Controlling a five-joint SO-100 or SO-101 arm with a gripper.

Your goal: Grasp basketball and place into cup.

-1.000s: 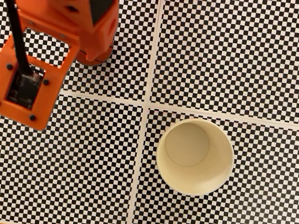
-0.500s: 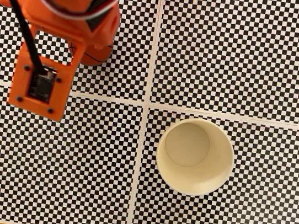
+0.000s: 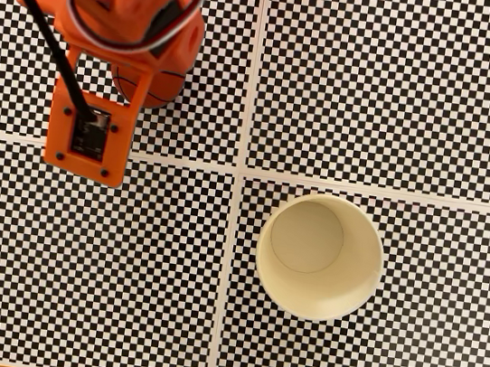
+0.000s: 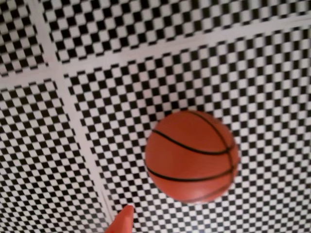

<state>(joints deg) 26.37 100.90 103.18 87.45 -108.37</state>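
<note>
The basketball [image 4: 192,155], orange-red with thin black seams, lies on the checkerboard mat right of centre in the wrist view. In the fixed view it peeks out from under my orange arm [image 3: 128,12] at the upper left, as a curved edge of the basketball [image 3: 158,89]. One orange fingertip [image 4: 122,223] pokes in at the bottom edge of the wrist view, left of and below the ball, apart from it. The rest of the gripper is hidden, so I cannot read its state. The cream-white cup [image 3: 315,289] stands upright and empty at the lower right.
The black-and-white checkerboard mat [image 3: 421,99] is split by white lines into four panels. The wrist camera's orange mount [image 3: 88,134] and a black cable [image 3: 39,22] hang over the upper-left panel.
My arm has swung to the right and slightly up in the fixed view, carrying the camera mount with it. More of the basketball now shows beneath it. The cup has not moved.
</note>
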